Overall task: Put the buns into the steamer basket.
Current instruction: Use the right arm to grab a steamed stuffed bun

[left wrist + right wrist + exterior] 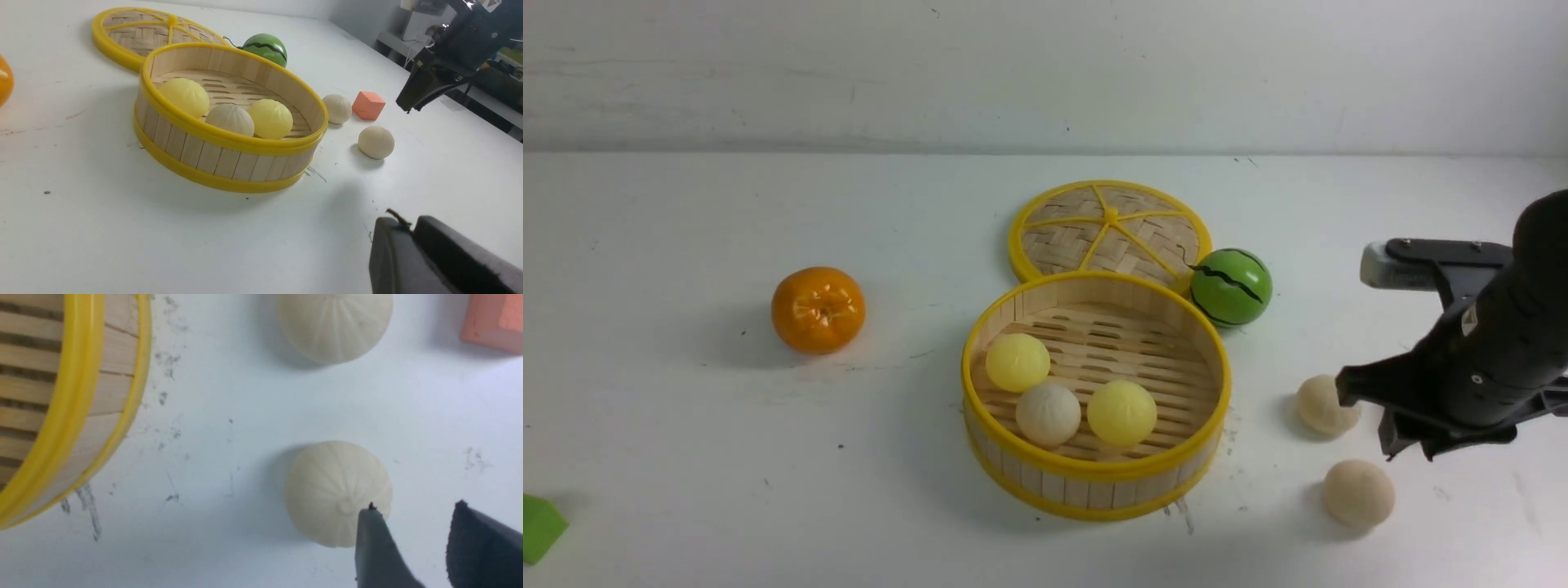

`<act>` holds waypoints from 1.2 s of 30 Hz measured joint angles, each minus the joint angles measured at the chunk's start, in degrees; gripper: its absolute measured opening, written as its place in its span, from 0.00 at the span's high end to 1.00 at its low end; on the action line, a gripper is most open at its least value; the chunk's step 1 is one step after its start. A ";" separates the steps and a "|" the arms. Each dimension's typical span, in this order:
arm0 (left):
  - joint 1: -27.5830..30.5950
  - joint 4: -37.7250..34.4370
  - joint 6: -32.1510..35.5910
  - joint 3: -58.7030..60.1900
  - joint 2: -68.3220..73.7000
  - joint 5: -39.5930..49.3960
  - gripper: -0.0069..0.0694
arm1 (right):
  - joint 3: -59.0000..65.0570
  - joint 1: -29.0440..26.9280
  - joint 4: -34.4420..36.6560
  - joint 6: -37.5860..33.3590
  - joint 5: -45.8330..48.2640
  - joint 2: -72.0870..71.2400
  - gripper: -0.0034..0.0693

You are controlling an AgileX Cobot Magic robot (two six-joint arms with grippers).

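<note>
Buns (1357, 492) lie on the scuffed white table (686, 457).

Bright, even light — soft shadows, mild blur

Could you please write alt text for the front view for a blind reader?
A basket on a white table holds three buns, two yellow and one cream. Two more cream buns lie to its right, by the right hand. Its lid and a watermelon ball sit behind it, an orange to its left.
</note>
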 joint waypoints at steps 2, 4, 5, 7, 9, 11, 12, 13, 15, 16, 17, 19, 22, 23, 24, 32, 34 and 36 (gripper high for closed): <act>0.00 0.00 0.00 0.00 0.00 0.00 0.83 | 0.00 -0.05 0.82 -0.62 -0.45 1.17 0.58; 0.00 0.00 0.00 0.00 0.00 0.00 0.83 | 0.00 -0.05 1.51 -1.04 -0.77 2.14 0.58; 0.00 0.00 0.00 0.00 0.00 0.00 0.83 | 0.00 -0.05 2.40 -1.91 -1.34 3.31 0.58; 0.00 0.00 0.00 0.00 0.00 0.00 0.83 | 0.00 -0.05 3.29 -2.43 -2.10 4.24 0.57; 0.00 0.00 0.00 0.00 0.00 0.00 0.83 | 0.00 -0.05 3.86 -2.55 -2.68 4.66 0.57; 0.00 0.00 0.00 0.00 0.00 0.00 0.82 | 0.00 -0.05 4.51 -2.79 -3.54 5.14 0.57; 0.00 0.00 0.00 0.00 0.00 0.00 0.82 | 0.00 -0.05 4.50 -2.95 -3.59 5.29 0.57; 0.00 0.00 0.00 0.00 0.00 0.00 0.82 | 0.00 -0.05 4.50 -2.95 -3.59 5.41 0.57; 0.00 0.00 0.00 0.00 0.00 0.00 0.82 | 0.00 -0.05 4.41 -2.99 -3.71 5.85 0.57; 0.00 0.00 0.00 0.00 0.00 0.00 0.82 | 0.00 -0.05 4.35 -2.99 -3.71 5.91 0.57; 0.00 0.00 0.00 0.00 0.00 0.00 0.81 | 0.00 -0.05 4.13 -3.12 -3.78 6.46 0.57; 0.00 0.00 0.00 0.00 0.00 0.00 0.81 | 0.00 -0.05 3.88 -3.12 -4.21 7.26 0.57; 0.00 0.00 0.00 0.00 0.00 0.00 0.81 | 0.00 -0.05 3.82 -3.16 -4.81 7.88 0.59; 0.00 0.00 0.00 0.00 0.00 0.00 0.81 | 0.00 -0.05 3.76 -3.16 -5.01 7.93 0.60; 0.00 0.00 0.00 0.00 0.00 0.00 0.81 | 0.00 -0.05 3.76 -3.16 -5.01 7.98 0.61; 0.00 0.00 0.00 0.00 0.00 0.00 0.80 | 0.00 -0.05 3.76 -4.55 -3.95 7.98 0.78; 0.00 0.00 0.00 0.00 0.00 0.00 0.80 | -0.05 -0.05 3.76 -5.47 -3.30 7.98 0.88; 0.00 0.00 0.00 0.00 0.00 0.00 0.80 | -0.43 -0.05 3.76 -5.61 -1.82 7.76 0.94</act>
